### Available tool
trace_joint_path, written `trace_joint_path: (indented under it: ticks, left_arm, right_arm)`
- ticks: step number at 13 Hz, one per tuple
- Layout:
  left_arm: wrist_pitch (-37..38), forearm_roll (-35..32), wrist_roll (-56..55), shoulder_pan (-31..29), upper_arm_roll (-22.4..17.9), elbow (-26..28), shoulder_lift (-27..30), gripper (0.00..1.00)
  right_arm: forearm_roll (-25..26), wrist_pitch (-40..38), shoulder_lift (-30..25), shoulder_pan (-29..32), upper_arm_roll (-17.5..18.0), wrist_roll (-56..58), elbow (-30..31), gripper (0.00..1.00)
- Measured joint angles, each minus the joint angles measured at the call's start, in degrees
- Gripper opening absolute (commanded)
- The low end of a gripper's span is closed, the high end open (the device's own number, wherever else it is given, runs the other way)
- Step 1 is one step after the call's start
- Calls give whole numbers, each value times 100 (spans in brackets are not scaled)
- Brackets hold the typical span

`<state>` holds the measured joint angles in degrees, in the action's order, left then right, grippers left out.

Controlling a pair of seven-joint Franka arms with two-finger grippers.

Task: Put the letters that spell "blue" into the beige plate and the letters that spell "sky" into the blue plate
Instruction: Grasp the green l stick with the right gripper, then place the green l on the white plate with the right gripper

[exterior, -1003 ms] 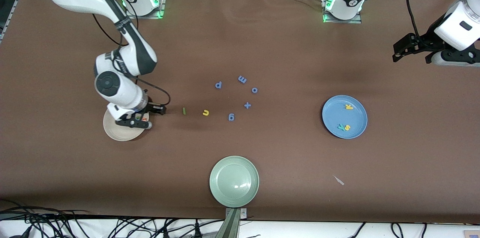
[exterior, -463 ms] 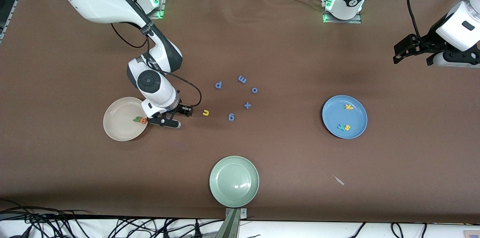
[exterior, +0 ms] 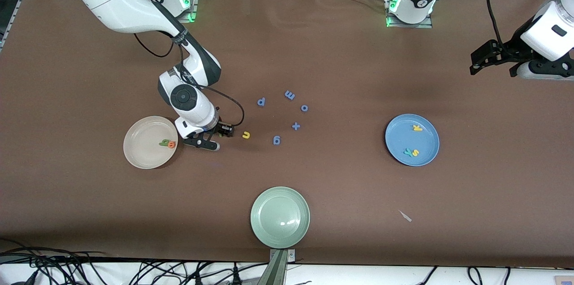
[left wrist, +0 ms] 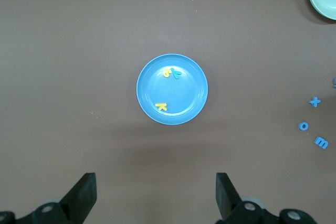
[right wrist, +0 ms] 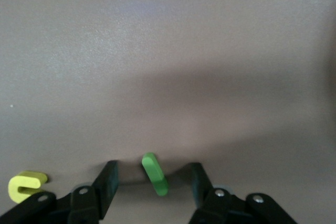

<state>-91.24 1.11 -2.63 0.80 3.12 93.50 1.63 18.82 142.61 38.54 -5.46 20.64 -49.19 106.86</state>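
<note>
Nearest the front camera we see a pale green plate [exterior: 280, 217] at the table's edge, and a small pale scrap [exterior: 405, 216] toward the left arm's end. Farther up, the beige plate [exterior: 142, 152] sits toward the right arm's end with the dark green b [exterior: 164, 142] and orange e [exterior: 171, 144] touching each other inside it near the rim. Just beside that plate the right gripper [right wrist: 152, 182] is down at the table, its fingers [right wrist: 107, 179] open and straddling the light green l [right wrist: 155, 173] without yet touching it; the yellow u [exterior: 245, 135] lies just beside the gripper, on the table. Toward the left arm's end the blue plate [exterior: 426, 155] holds the teal y [exterior: 407, 151] and yellow s [exterior: 415, 153] together, with the yellow k [exterior: 417, 128] apart from them. The blue letters g [exterior: 276, 140], + [exterior: 296, 126], o [exterior: 304, 107], p [exterior: 261, 102] and m [exterior: 289, 94] lie loosely around mid-table, farther than the u for the most part. The left gripper [left wrist: 155, 195] waits high over the table's end, its fingers [left wrist: 84, 195] spread wide and empty.
</note>
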Motion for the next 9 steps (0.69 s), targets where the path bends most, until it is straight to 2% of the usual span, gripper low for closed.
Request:
trace_joint_path:
  ticks: [2, 3, 6, 9]
  left_arm:
    - [4, 0, 0, 0, 3, -2, 0, 100]
    - [7, 0, 0, 0, 3, -3, 0, 100]
    - [9, 0, 0, 0, 3, -3, 0, 100]
    - [10, 0, 0, 2, 3, -7, 0, 100]
  right_arm:
    - [7, 17, -81, -1, 15, 4, 87, 11]
    - [18, 19, -101, 1, 12, 32, 120, 4]
    - [35, -18, -194, 12, -83, 309, 152, 2]
    - [33, -683, -519, 238, -259, 1305, 34, 2]
